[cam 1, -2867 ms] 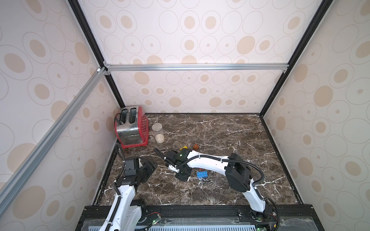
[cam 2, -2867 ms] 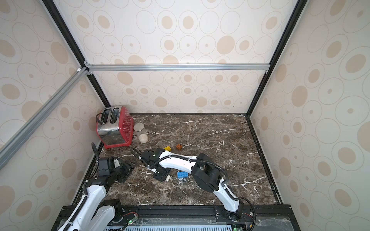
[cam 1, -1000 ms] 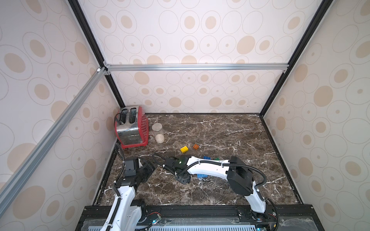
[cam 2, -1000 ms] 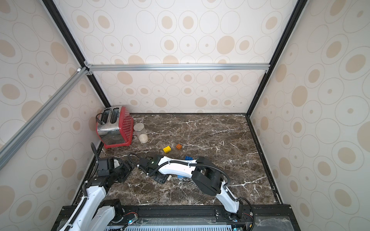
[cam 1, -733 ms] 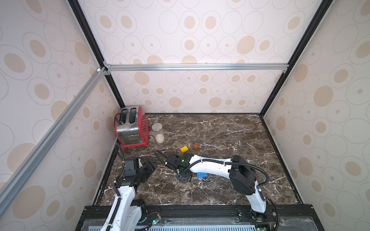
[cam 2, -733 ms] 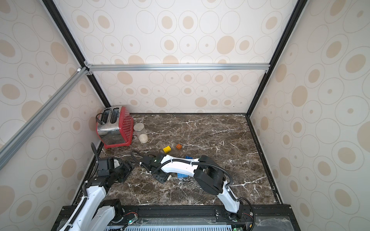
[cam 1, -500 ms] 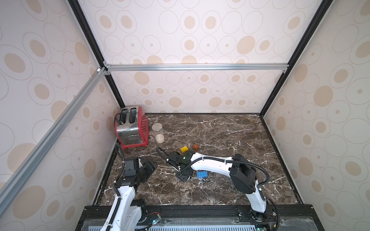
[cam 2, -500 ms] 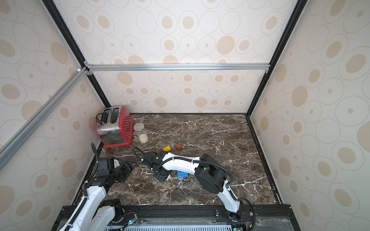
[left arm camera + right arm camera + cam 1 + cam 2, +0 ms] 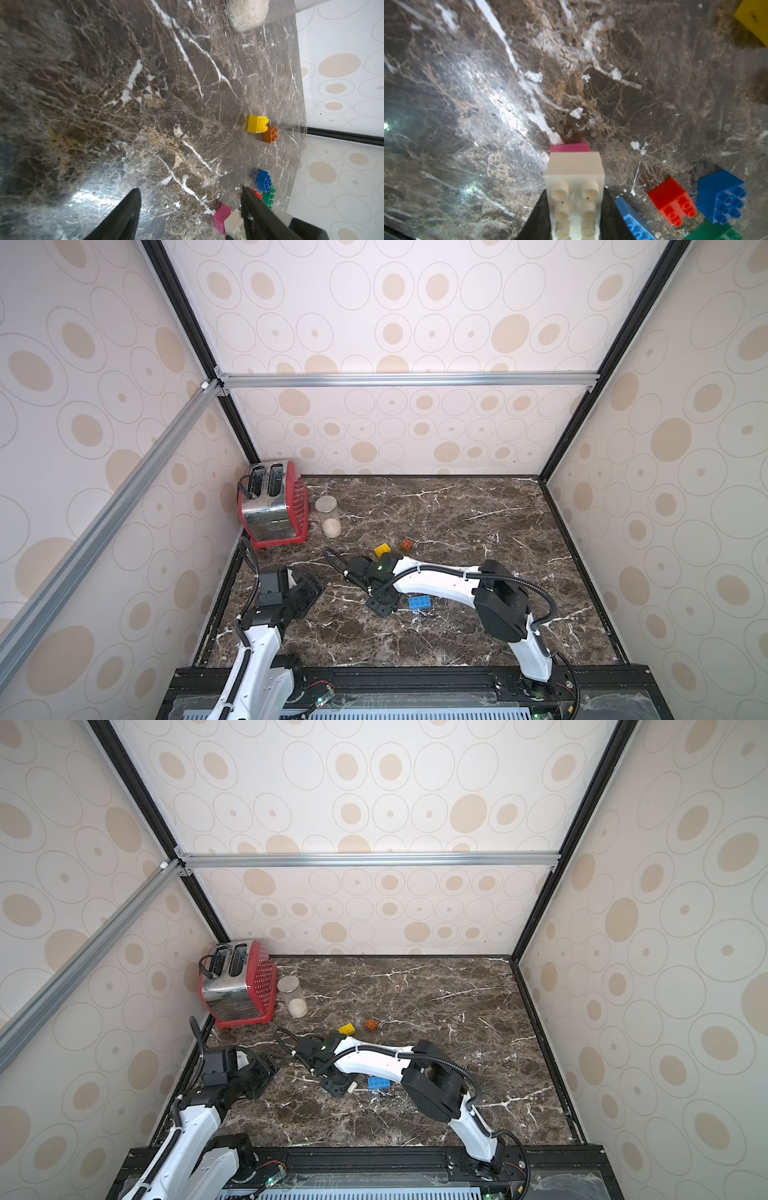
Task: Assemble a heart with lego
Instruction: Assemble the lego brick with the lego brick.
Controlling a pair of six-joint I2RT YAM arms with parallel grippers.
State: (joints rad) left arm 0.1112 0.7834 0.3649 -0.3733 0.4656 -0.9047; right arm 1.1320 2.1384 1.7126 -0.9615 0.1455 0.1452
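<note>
Roughly a quarter done, by my read. Far left corner: toaster [image 9: 272,502] and glass jar [image 9: 328,516], not involved.

Left fingers [image 9: 124,214] hang near the left edge of the bench [image 9: 457,510]. They are spread apart with only bare marble between them, aimed toward the bricks and holding nothing.

Centre: right fingers [image 9: 538,222] are clenched on the white brick [image 9: 575,193], studs facing the wrist camera. The pink brick [image 9: 570,147] sits against its far end. The left wrist view shows the two touching face to face, so I take them as joined. That pair is the start of the heart [image 9: 228,220]: tip plus one row. Can't tell whether the pink end rests on the marble or sits just above it.

Rest of the lego is loose:
- Yellow brick [image 9: 382,549] and orange brick [image 9: 407,545] sit side by side just beyond the right wrist, toward the far wall.
- Long light-blue brick [image 9: 419,603] lies flat just right of the held pair, studs up.
- Red brick [image 9: 671,201], dark blue brick [image 9: 721,195] and green brick [image 9: 714,232] bunch close together, also right of the held pair. The right arm covers them from above, so only the wrist views show them.

Left to do: six bricks to fit, meaning the wider upper rows and both lobes. Left arm looks free to brace or feed parts.
</note>
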